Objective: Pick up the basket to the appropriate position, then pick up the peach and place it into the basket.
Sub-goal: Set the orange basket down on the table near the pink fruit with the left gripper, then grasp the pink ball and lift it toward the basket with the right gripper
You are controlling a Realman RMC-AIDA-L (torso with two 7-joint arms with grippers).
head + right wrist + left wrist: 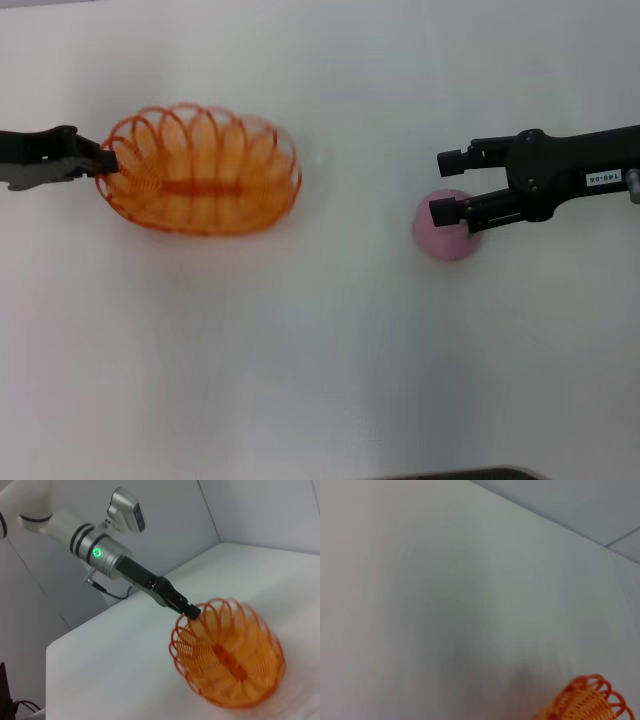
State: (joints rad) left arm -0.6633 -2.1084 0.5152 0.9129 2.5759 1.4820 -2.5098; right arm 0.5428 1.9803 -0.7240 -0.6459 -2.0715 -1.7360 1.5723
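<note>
On the white bench (320, 380), the left gripper (104, 160) pinches the oval orange looped-wire basket (205, 170) by its rim, which may slip free, while the right gripper (448, 186), spread wide over the round pale pink peach (443, 237), could nudge it rolling.

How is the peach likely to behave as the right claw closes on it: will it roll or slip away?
The peach looks round and smooth, so it could probably roll on the flat white table if nudged off-centre. The right claw is open above it, one finger overlapping its top; a squeeze across the middle seems safest. It looks light for its size.
</note>
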